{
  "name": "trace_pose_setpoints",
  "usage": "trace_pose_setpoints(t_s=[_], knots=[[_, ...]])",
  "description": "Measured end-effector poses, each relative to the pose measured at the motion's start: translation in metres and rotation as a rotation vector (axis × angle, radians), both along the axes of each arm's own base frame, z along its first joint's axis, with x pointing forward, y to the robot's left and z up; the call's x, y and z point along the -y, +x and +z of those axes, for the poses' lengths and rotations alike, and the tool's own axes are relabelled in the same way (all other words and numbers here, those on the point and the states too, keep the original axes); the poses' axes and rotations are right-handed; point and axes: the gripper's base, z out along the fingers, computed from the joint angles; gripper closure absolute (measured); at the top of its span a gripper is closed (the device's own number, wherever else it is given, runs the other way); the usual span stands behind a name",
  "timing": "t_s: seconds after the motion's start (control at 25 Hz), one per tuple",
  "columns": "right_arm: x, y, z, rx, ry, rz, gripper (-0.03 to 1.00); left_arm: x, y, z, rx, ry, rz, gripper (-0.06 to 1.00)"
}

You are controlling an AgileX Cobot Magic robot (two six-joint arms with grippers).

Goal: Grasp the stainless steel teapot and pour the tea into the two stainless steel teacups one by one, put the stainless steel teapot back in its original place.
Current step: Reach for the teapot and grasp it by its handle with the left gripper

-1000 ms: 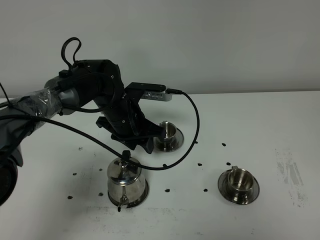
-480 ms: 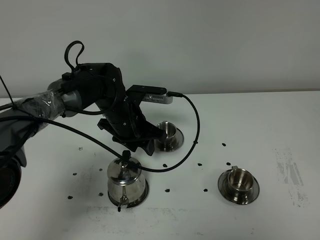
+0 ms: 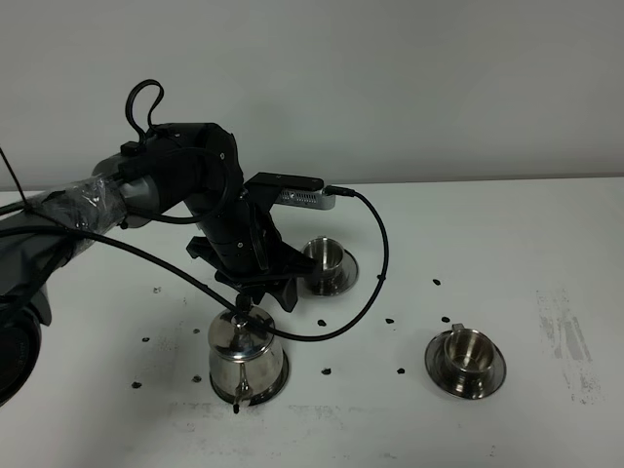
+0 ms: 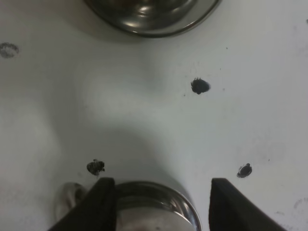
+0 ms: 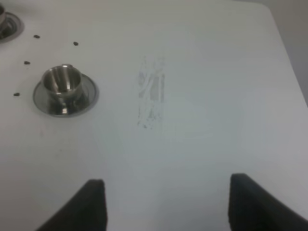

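The stainless steel teapot [image 3: 244,353] stands upright at the front left on its wide steel saucer [image 3: 278,382]. My left gripper [image 3: 259,296] hangs open just above the teapot's lid. In the left wrist view the open gripper [image 4: 159,204] has the pot's shiny top [image 4: 154,211] between its two dark fingers [image 4: 101,204]. One teacup [image 3: 326,256] sits on its saucer behind the gripper, the other teacup [image 3: 466,351] at the front right. My right gripper [image 5: 168,204] is open and empty over bare table, with that second teacup [image 5: 61,81] beyond it.
Several small black specks [image 3: 391,319] are scattered on the white table. A black cable [image 3: 375,244] loops from the left wrist past the far teacup's saucer [image 4: 149,21]. A grey scuff mark [image 5: 151,91] lies at the right of the table.
My left gripper has barely moved and still hangs over the teapot's lid. The teapot has turned slightly, and both cups have not moved.
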Motion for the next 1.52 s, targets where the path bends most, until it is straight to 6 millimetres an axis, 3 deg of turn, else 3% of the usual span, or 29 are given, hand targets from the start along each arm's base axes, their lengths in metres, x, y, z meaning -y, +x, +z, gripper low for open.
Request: trace_pose_setpoints(t_s=[0.92,1.52], knots=[[-0.004,0.001,0.007,0.057,0.060,0.012,0.41,-0.036,0.008,-0.002,-0.064,0.061,0.072,0.45],[-0.004,0.001,0.000,0.009,0.078,0.002,0.41,-0.061,0.009,0.011,-0.055,0.158,0.093,0.45]])
